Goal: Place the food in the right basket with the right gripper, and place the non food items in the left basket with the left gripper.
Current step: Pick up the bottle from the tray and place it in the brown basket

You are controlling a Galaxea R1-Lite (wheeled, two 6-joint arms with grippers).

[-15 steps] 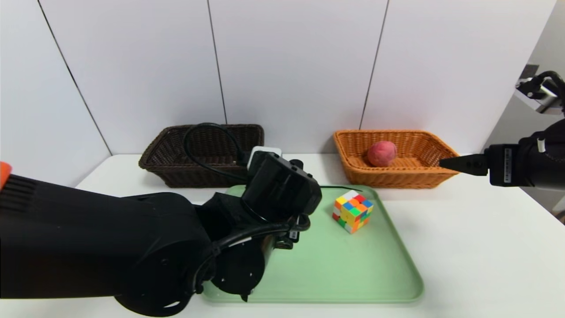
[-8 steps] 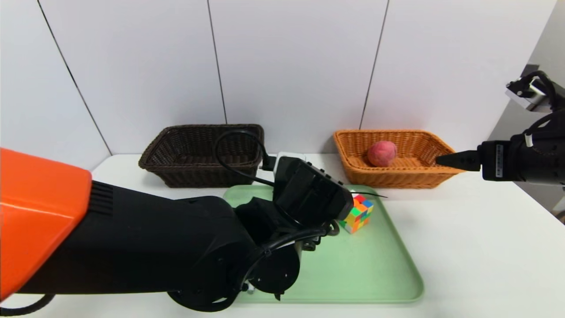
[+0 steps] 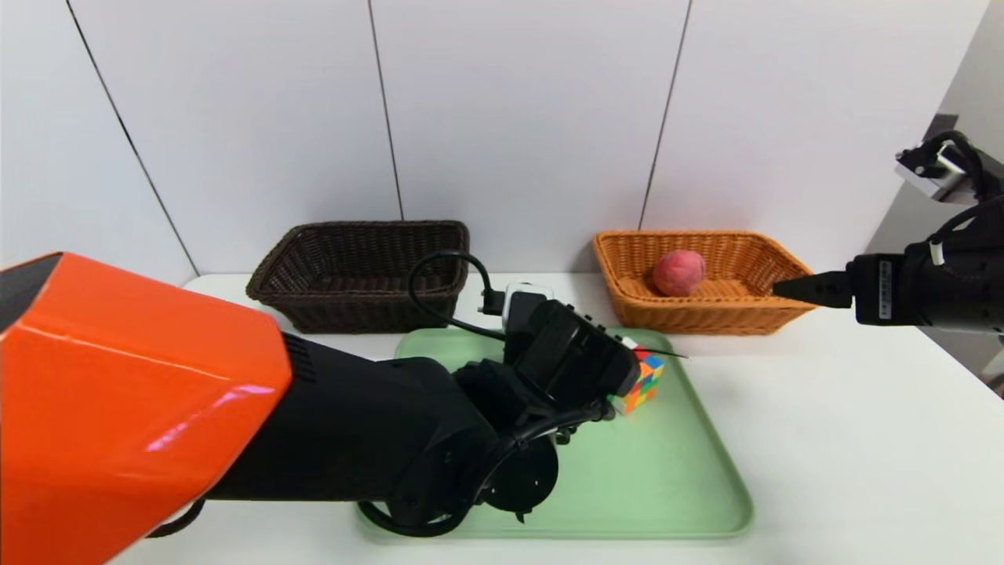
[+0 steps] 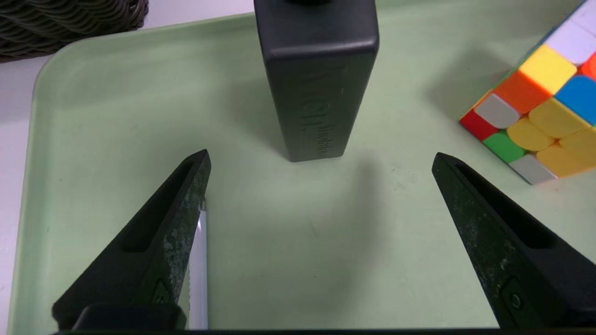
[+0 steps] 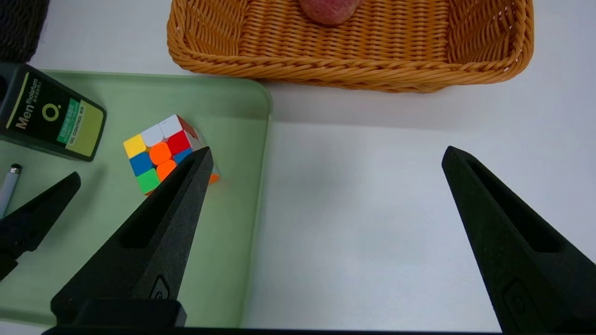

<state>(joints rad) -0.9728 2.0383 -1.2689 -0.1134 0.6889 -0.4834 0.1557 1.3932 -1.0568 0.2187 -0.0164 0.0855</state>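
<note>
Sorting job approx. a quarter done: peach (image 3: 678, 272) already sits in the orange wicker basket (image 3: 773, 318) at the table's (image 3: 847, 439) back-right edge, so the food half looks finished. Dark brown wicker basket (image 3: 314, 310) at the back-left edge shows nothing inside.

Three non-food items remain on the green tray (image 3: 690, 486) at table centre: black bottle (image 4: 316, 79) upright toward the tray's far edge, puzzle cube (image 4: 542, 104) near its far-right corner, pen (image 4: 199, 274) lying on its left part.

Left gripper (image 4: 321, 160), jaws spread wide & holding nothing, hovers low over the tray, lined up w/ the bottle just ahead. Right gripper (image 5: 326, 156), also spread & empty, hangs above the table's right side, near the orange basket.

Count: 2 baskets, 2 grippers, 1 tray, 1 bottle, 1 cube, 1 peach, 1 pen.
</note>
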